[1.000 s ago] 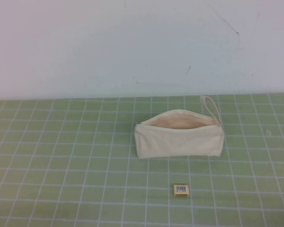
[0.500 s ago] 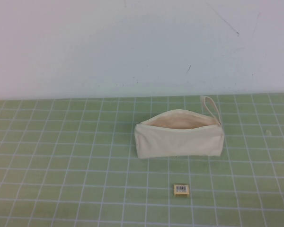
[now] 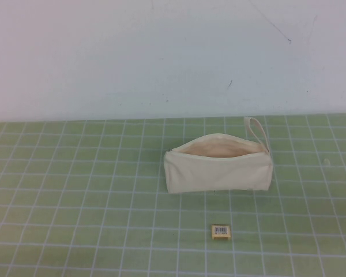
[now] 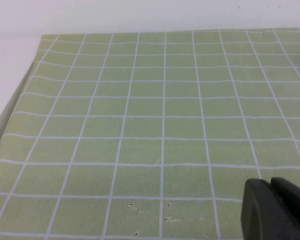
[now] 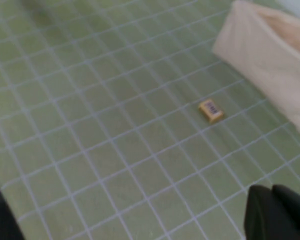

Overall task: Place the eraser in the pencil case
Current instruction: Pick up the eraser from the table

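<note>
High view: a green cutting-mat bench [image 3: 75, 196] with a white grid runs to a pale wall. A cream, oblong, soft fabric pencil case [image 3: 218, 170] sits right of centre, its zip mouth gaping upward and a thin loop strap [image 3: 256, 131] at its right end. A tiny yellow-tan rectangular eraser [image 3: 221, 231] with a white barcode label lies on the bench, nearer the robot than the case and apart from it. Neither arm appears here. Nothing has shifted over the last second: case and eraser lie exactly where they did, so the task looks not yet begun.

Left wrist view: only bare green mat and, at one corner, the dark tip of the left claw [image 4: 275, 210], hanging over an empty stretch of bench. Its fingertips look pressed together, holding nothing.

Right wrist view: the right claw [image 5: 280, 212] shows as a dark tip, fingertips seemingly close together and empty. Ahead lie the eraser [image 5: 211, 110] and, beyond it, the pencil case [image 5: 270, 60]. This arm seems better placed to fetch the eraser.
</note>
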